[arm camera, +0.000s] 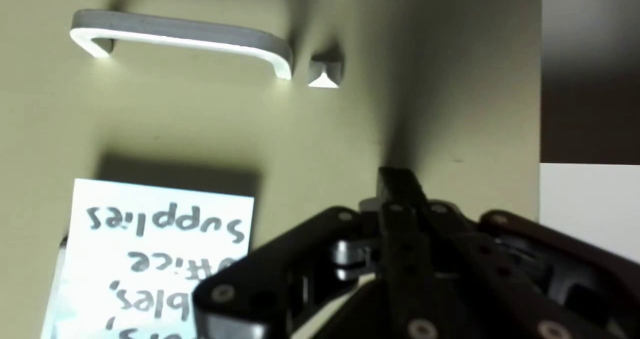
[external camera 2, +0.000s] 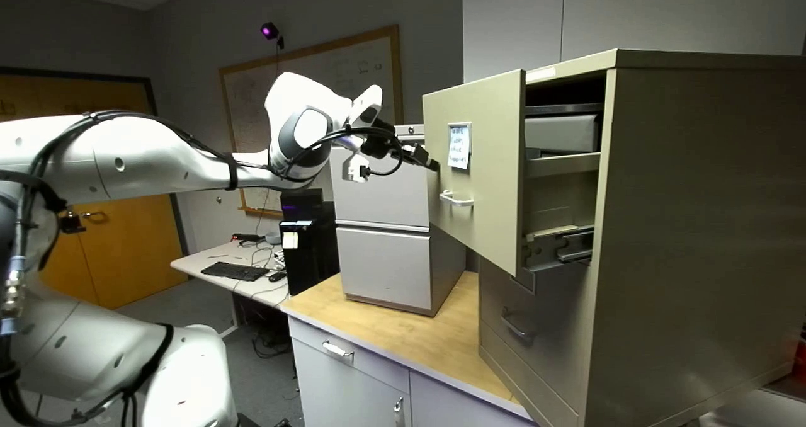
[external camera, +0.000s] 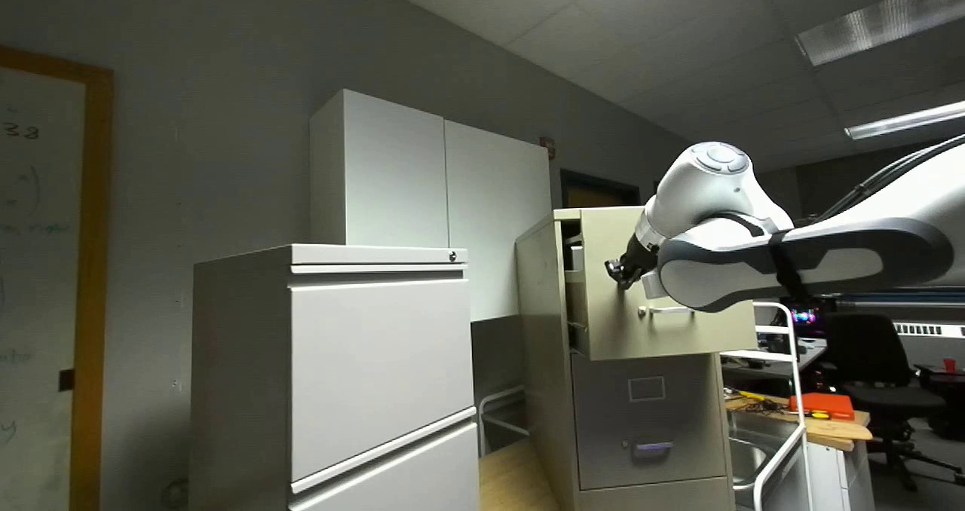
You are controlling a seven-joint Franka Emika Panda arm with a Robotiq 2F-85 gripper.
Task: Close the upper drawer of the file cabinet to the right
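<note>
"Peeking at the claw (arm camera: 398,178), what do you see?"

"It's squeezed together tight, right by the front of the top drawer (external camera 2: 488,225), left of a paper note (external camera 2: 459,147). I can't tell if it touches."

"Where's that drawer?"

"Sticking out, up high in the tan cabinet (external camera 2: 692,225) on the right. A gray cabinet (external camera 2: 384,263) stands left of it, on a wood counter (external camera 2: 352,321)."

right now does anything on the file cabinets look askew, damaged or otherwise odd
Yes: the upper drawer of the beige file cabinet juts out in both exterior views, while the drawer beneath it is shut. I see no clear damage.
</note>
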